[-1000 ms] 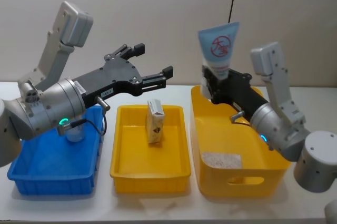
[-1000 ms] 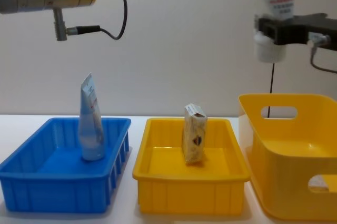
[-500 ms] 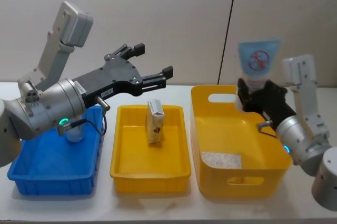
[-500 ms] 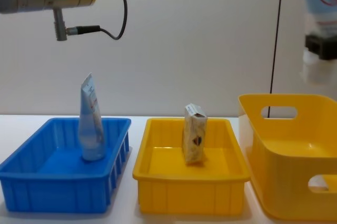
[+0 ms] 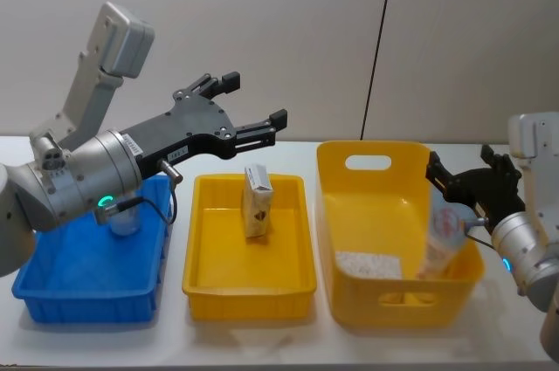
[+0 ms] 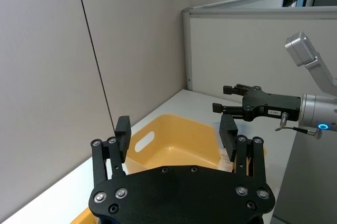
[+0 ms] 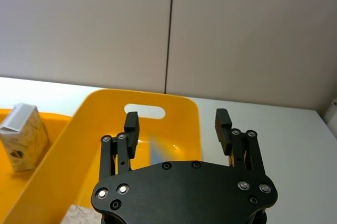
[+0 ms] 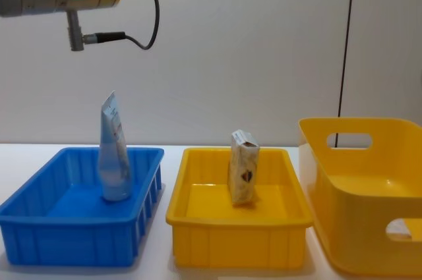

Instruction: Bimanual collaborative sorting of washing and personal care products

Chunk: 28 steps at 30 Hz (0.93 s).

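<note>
A pale squeeze tube (image 5: 441,242) with red print leans against the right wall inside the deep yellow bin (image 5: 354,151). Just above and to its right my right gripper (image 5: 468,179) hangs open with nothing in it; its wrist view shows the tube (image 7: 158,153) as a pale streak below the spread fingers. A beige carton (image 5: 257,201) stands upright in the shallow yellow tray (image 5: 249,288). Another tube (image 8: 114,155) stands in the blue tray (image 8: 72,234). My left gripper (image 5: 253,100) is open and empty, held high over the yellow tray.
A white packet (image 5: 367,264) lies on the floor of the deep bin. The three containers stand side by side on the white table, blue tray left, bin (image 8: 356,161) right. A grey wall runs close behind.
My right gripper has swung right and down from above the bin and opened; the tube it held has dropped into the deep yellow bin. The left arm has stayed still.
</note>
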{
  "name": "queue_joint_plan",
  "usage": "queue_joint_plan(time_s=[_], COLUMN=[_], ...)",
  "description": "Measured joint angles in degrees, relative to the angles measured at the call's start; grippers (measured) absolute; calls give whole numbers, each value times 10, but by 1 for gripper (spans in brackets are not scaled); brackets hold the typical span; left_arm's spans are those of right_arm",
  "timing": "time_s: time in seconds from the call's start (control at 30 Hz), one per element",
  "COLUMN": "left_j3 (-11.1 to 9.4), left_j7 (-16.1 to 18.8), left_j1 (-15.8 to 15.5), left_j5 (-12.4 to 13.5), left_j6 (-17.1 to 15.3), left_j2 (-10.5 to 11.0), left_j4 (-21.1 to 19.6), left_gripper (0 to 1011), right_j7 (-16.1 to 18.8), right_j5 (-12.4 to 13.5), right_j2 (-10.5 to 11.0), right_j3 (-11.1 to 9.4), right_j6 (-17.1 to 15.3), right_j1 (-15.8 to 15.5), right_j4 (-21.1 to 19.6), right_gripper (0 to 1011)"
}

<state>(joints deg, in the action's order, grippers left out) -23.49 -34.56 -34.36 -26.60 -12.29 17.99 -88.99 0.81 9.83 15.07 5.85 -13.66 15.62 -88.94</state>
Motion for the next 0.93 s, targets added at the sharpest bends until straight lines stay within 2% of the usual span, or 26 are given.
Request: queue_joint_plan(time_s=[0.2, 0.93], left_j3=[0, 0], left_j7=[0, 0], left_j1=[0, 0], left_j5=[0, 0], left_j6=[0, 0], left_j2=[0, 0], left_j4=[0, 0], left_gripper=[1001, 1001], right_j7=[-10, -22], right_j5=[-1, -3], right_j2=[0, -1], right_j3=[-8, -18], right_j6=[-6, -13], right_j1=[-7, -16], right_j4=[-3, -6], right_gripper=[1003, 1004])
